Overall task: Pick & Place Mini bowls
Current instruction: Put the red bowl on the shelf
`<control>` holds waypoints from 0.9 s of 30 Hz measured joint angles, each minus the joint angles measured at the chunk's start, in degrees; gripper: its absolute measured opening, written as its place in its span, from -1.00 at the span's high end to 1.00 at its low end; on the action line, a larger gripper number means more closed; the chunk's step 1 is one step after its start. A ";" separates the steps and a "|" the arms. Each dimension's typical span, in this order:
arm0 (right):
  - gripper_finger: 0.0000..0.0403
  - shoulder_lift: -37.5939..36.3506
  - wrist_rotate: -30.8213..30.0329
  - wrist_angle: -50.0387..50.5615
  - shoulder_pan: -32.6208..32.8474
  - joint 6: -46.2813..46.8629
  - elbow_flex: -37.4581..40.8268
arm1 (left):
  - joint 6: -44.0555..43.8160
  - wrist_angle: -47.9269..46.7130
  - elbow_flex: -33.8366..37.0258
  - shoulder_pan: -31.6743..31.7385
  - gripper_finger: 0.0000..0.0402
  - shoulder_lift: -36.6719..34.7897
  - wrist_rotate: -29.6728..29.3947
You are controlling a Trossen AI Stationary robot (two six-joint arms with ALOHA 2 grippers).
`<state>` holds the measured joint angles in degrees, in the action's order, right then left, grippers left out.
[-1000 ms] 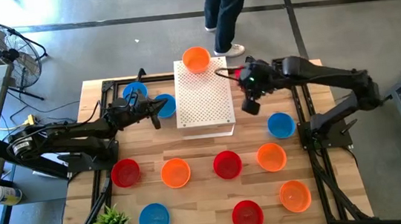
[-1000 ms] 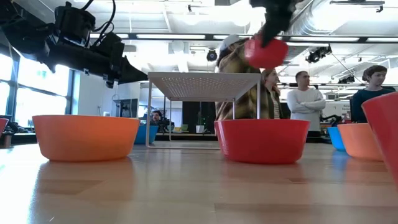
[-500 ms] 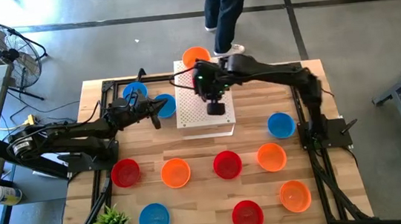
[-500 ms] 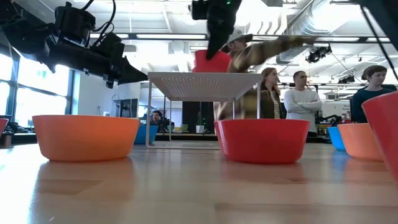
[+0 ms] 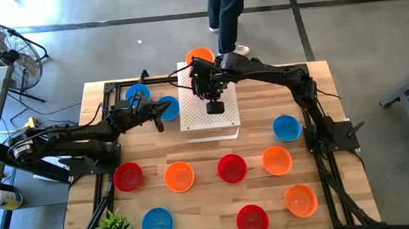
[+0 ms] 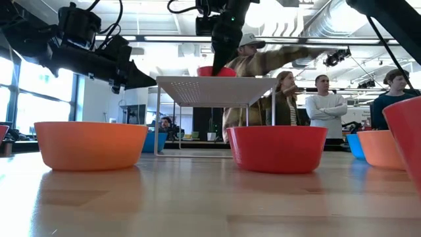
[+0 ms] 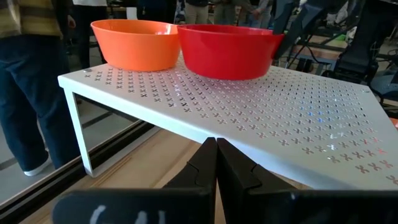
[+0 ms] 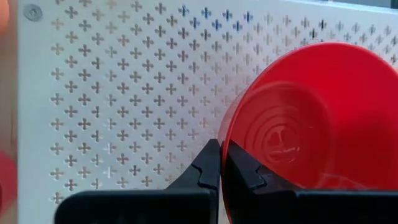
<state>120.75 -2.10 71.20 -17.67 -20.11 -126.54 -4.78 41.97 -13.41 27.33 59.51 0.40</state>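
Your right gripper (image 8: 219,163) is hanging over the white perforated platform (image 5: 198,107), fingers pinching the rim of a red mini bowl (image 8: 306,118). In the left wrist view that red bowl is sitting on the platform, touching the orange mini bowl (image 7: 135,43) at the platform's far edge. Your left gripper (image 7: 216,160) is waiting just beside the platform's left edge, fingers pressed together and holding nothing, close to two blue mini bowls (image 5: 137,95). In front of the platform, more red, orange and blue bowls (image 5: 231,167) are lying scattered across the wooden table (image 5: 206,202). Beyond the platform, people (image 6: 323,108) are standing.
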 joint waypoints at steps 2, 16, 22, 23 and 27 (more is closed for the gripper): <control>1.00 0.00 0.39 -0.73 0.02 -0.88 0.00 | 0.00 0.00 0.00 0.00 1.00 0.00 0.00; 1.00 -0.11 -2.67 -4.06 0.46 -4.46 4.46 | 0.00 -0.04 0.00 0.00 1.00 0.00 0.00; 0.96 -0.11 -2.07 -4.61 0.46 -4.47 4.50 | 0.01 -0.05 0.00 0.02 1.00 0.00 0.00; 0.94 -0.09 -2.05 -4.61 0.46 -4.48 4.52 | 0.00 -0.05 0.00 0.01 1.00 0.00 0.00; 0.88 -0.04 -2.05 -4.59 0.46 -4.49 4.57 | 0.01 -0.04 0.00 0.02 1.00 0.00 0.00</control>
<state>120.70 -4.15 66.61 -17.21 -24.60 -121.97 -4.76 41.93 -13.41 27.35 59.51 0.40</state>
